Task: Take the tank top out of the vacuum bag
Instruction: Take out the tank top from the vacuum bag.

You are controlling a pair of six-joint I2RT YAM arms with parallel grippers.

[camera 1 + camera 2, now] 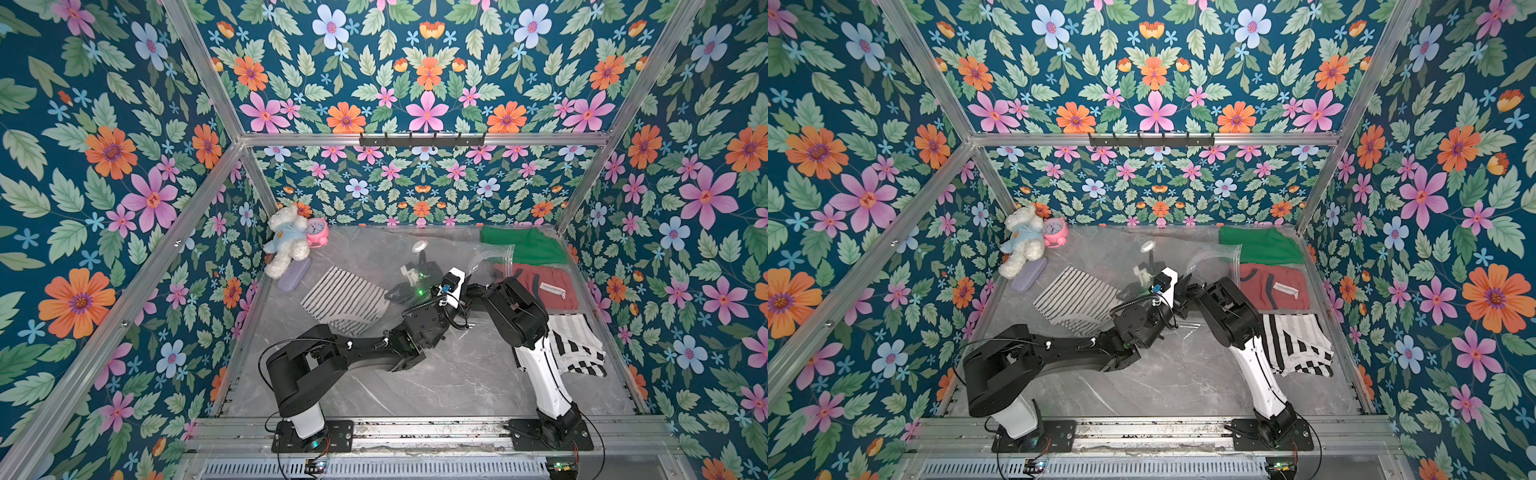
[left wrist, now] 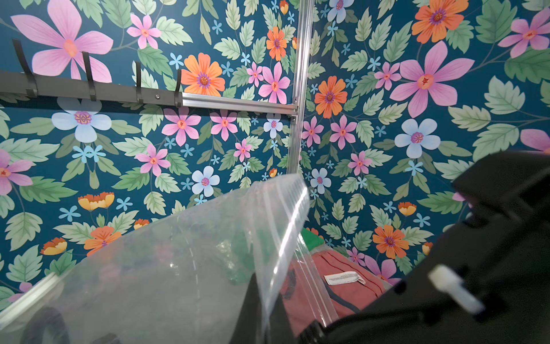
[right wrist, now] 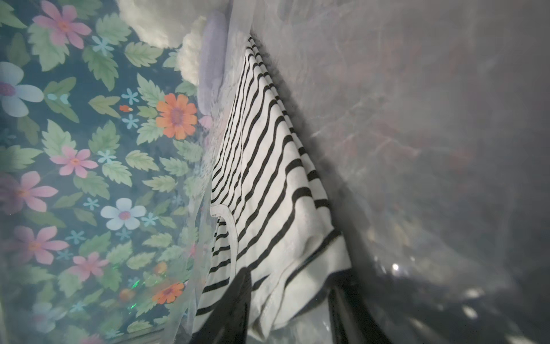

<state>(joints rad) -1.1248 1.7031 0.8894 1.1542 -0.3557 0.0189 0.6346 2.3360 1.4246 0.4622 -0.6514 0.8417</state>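
Note:
The vacuum bag (image 1: 374, 253) is a clear crinkly sheet spread over the back of the table, its round white valve cap (image 1: 419, 246) standing up. The tank top (image 1: 340, 301), white with thin black stripes, lies folded inside it, seen in both top views (image 1: 1073, 297). My left gripper (image 1: 468, 275) is shut on the bag's zip-seal edge (image 2: 293, 214) and holds it up off the table. My right gripper (image 3: 287, 309) is inside the bag at the tank top's (image 3: 268, 166) hem. Its dark fingers (image 3: 235, 300) stand apart with the hem between them.
A white teddy (image 1: 286, 245), a pink alarm clock (image 1: 318, 230) and a purple case (image 1: 294, 274) sit in the back left corner. Along the right side lie a green garment (image 1: 519, 245), a red one (image 1: 548, 286) and a broad-striped one (image 1: 577, 345). A hook rail (image 1: 422, 139) hangs on the back wall.

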